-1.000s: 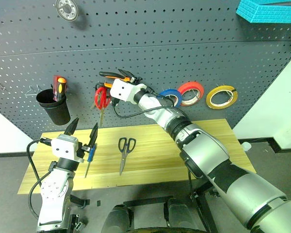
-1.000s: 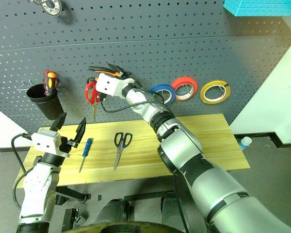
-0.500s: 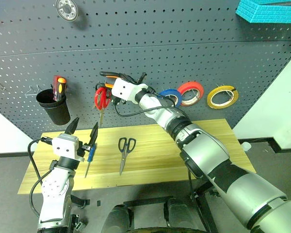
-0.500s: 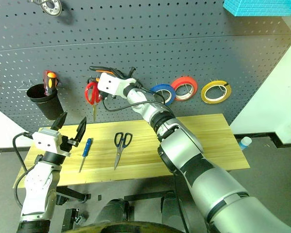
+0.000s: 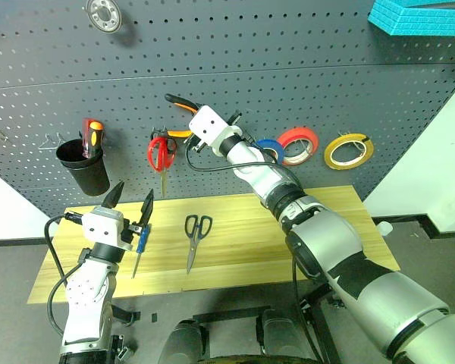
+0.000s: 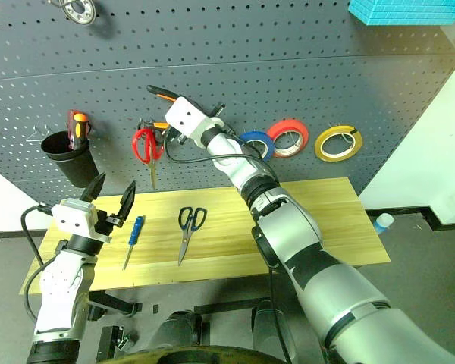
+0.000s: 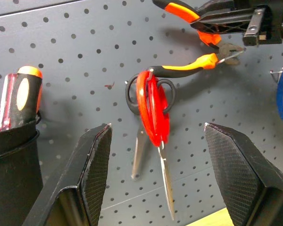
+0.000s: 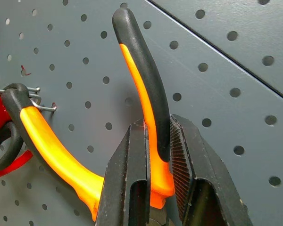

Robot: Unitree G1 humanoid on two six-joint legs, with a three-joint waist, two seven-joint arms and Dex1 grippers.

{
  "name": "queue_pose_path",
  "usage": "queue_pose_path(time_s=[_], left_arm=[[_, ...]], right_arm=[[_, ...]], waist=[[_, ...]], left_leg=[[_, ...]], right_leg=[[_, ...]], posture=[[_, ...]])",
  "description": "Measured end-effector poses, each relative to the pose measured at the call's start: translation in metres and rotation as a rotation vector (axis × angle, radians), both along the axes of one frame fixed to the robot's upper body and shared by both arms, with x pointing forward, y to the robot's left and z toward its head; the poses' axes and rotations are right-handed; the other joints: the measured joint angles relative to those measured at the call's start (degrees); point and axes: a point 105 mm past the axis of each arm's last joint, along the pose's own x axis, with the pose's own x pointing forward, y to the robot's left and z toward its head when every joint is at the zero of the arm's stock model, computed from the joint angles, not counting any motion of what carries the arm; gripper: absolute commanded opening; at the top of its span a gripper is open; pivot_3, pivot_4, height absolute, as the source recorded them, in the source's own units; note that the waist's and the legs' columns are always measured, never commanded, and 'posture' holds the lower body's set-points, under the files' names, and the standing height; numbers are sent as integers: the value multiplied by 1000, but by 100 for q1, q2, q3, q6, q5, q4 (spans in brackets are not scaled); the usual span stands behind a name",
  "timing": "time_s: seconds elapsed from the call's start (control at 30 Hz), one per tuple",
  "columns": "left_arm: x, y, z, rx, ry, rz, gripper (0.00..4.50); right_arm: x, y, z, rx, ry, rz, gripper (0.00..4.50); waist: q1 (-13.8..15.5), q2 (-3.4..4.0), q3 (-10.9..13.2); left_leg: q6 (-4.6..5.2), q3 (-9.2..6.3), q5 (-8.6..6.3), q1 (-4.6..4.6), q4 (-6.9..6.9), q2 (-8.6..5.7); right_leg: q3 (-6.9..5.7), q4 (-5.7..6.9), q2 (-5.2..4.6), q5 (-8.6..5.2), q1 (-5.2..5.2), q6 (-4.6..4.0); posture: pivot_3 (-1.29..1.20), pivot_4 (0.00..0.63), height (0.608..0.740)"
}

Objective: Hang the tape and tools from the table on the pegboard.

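Head stereo pair: aimed forward and down, pegboard [image 5: 303, 68] and table [image 5: 235, 250] shared. Wrist views: set close, faced at the pegboard; pliers [image 8: 146, 108] seen in both.

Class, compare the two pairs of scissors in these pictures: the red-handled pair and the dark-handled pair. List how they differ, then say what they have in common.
1. Handle colour: the red-handled scissors are bright red; the dark-handled scissors are dark grey.
2. Place: the red pair hangs on the pegboard; the dark pair lies on the table.
3. Pose: the red pair hangs blades down; the dark pair lies flat.

Shared: both have their blades closed, and neither is held by a gripper.
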Motion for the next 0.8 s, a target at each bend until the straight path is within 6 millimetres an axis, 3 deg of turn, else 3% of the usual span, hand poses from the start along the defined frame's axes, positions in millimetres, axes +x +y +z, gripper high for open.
queue_pose_path(time_s=[0.4,0.8], left_arm=[[2,0,0,-1,0,-1,3279],[3,0,-1,-2,1,-3,3279]], right_arm=[[1,-9,16,231,59,33,281],[-2,-4,22,350,140,114,281]], waist=[[2,0,0],[1,0,-1]], left_leg=[[0,0,0,0,0,0],[-1,0,0,1,1,0]], right_leg=[[1,0,1,1,0,0],[2,1,1,1,1,1]], posture=[[29,0,738],[27,0,738]])
